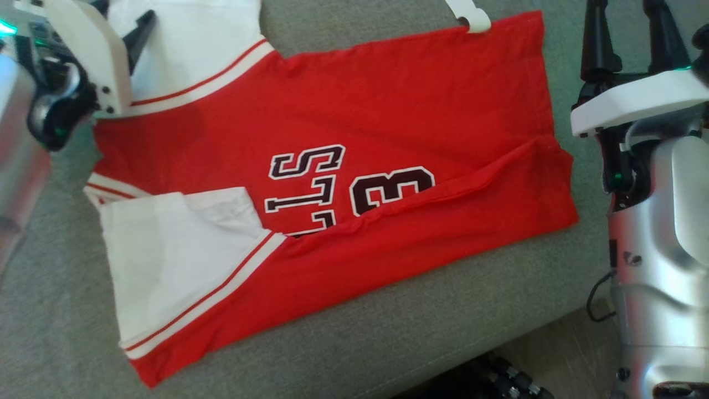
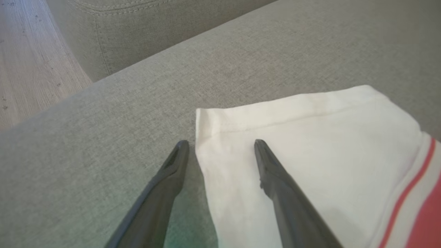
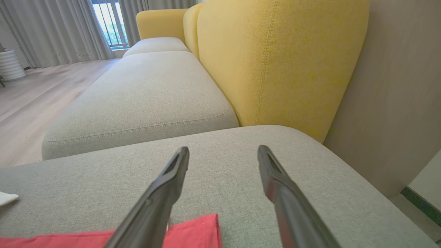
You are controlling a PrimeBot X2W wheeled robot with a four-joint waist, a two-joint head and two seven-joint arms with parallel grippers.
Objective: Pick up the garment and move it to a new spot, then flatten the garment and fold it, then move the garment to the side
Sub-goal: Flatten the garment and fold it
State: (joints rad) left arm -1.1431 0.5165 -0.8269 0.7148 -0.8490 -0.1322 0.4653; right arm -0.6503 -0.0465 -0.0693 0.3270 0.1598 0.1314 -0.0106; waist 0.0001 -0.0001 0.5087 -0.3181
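The garment (image 1: 388,111) is a red jersey with white sleeves and dark numbers, spread across the grey sofa seat (image 1: 388,332). Its near long edge is folded over the print. My left gripper (image 1: 133,27) hovers open at the far white sleeve (image 2: 310,155). In the left wrist view the left gripper (image 2: 222,143) straddles the sleeve's corner, one finger over the cloth and one over the cushion. My right gripper (image 1: 628,22) stands open beside the jersey's hem. In the right wrist view the right gripper (image 3: 224,148) is over bare cushion, just past the red hem corner (image 3: 193,230).
A white curved piece (image 1: 471,16) lies at the jersey's far edge. The yellow backrest (image 3: 275,62) rises behind the seat and a second grey cushion (image 3: 144,89) adjoins it. The seat's front edge (image 1: 498,343) drops to wooden floor (image 2: 31,62), with dark cables (image 1: 498,382) below.
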